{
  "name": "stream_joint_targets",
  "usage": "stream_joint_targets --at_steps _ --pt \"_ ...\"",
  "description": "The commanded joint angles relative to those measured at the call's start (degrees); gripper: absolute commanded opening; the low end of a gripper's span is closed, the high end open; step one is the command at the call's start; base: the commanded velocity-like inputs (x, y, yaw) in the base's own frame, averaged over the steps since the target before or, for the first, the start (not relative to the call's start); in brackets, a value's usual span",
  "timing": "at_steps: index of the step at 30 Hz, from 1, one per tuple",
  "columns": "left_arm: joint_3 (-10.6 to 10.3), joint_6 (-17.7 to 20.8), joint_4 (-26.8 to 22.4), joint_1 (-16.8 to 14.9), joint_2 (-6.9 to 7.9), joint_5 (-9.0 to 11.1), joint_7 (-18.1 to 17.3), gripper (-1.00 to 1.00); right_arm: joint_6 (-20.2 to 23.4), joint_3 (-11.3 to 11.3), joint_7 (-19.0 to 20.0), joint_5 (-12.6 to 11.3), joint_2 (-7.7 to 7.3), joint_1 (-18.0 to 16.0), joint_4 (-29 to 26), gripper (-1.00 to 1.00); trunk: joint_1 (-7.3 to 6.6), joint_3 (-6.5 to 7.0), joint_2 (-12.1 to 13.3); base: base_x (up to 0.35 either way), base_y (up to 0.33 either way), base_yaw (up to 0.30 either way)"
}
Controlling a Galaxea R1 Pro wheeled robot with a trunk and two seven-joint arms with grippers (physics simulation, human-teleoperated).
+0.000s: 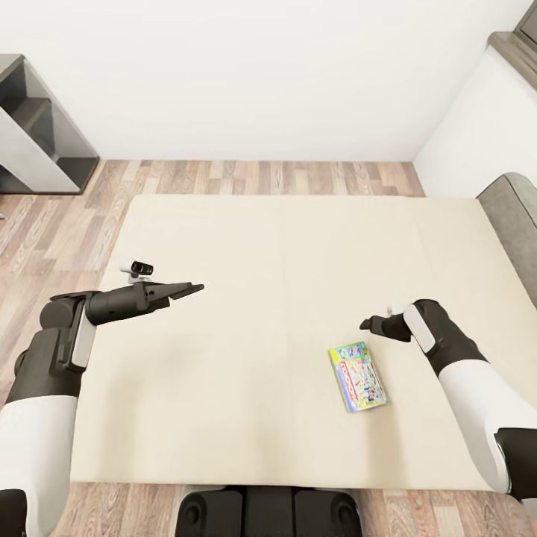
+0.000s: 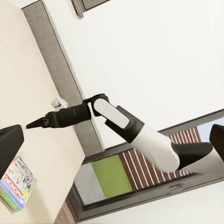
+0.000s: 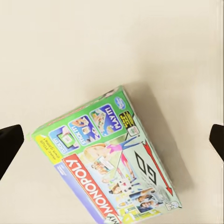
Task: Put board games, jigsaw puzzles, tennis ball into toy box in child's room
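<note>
Head view: one Monopoly board game (image 1: 358,376) lies on the bed (image 1: 246,246) near its front edge, ungrasped; left gripper (image 1: 195,288) is open. Right wrist view: right gripper's fingertips (image 3: 10,144) spread above it. Stowing remains.

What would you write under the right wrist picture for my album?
Colourful flat Monopoly board game lying on the plain cream mattress, framed by the right tool's open dark fingertips.
</note>
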Motion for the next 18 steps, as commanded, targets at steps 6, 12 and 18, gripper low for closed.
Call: stream_joint_targets --at_steps 6,12,18 --pt "0.0 0.6 0.0 0.0 0.09 0.0 -0.2 1.00 0.2 0.2 -0.4 -0.7 -0.89 0.0 -0.1 1.00 0.03 -0.64 -0.1 0.000 0.000 0.000" --pt "-0.1 0.6 0.0 0.0 0.16 -0.1 -0.2 1.00 0.2 0.1 -0.3 -0.7 -1.08 -0.1 -0.2 1.00 0.03 -1.21 -0.1 0.000 0.000 0.000" --pt "-0.1 0.6 0.0 0.0 0.19 -0.1 -0.2 1.00 0.2 0.1 -0.3 -0.7 -1.14 -0.1 -0.3 1.00 0.03 -1.78 -0.1 0.000 0.000 0.000"
